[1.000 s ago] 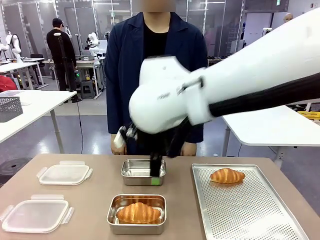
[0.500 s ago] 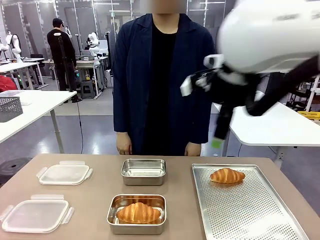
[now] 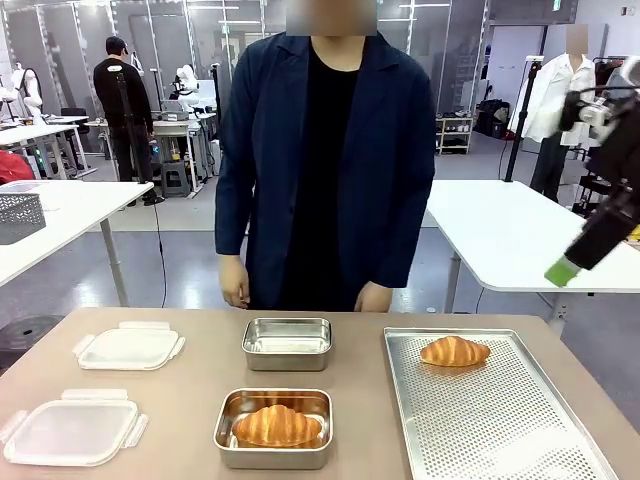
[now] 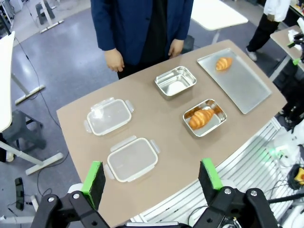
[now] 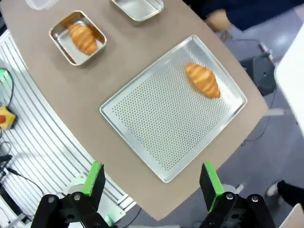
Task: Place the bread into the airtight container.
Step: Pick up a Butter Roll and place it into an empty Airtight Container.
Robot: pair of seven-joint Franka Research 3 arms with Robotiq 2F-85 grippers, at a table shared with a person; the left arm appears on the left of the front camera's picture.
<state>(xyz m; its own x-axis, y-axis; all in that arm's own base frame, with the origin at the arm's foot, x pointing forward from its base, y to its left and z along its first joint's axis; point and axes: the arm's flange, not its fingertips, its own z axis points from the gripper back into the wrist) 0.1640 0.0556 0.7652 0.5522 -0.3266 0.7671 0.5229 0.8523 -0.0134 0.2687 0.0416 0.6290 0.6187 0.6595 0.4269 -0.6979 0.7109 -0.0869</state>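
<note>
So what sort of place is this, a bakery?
More likely a robotics lab or test workshop: plain white worktables, glass partitions behind, and a croissant staged on a perforated tray.

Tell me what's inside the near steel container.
One croissant lies inside the near steel container, which has no lid on it. The floor under the croissant is hidden.

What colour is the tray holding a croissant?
Silver tray, perforated all over; clearest in the right wrist view.
</note>
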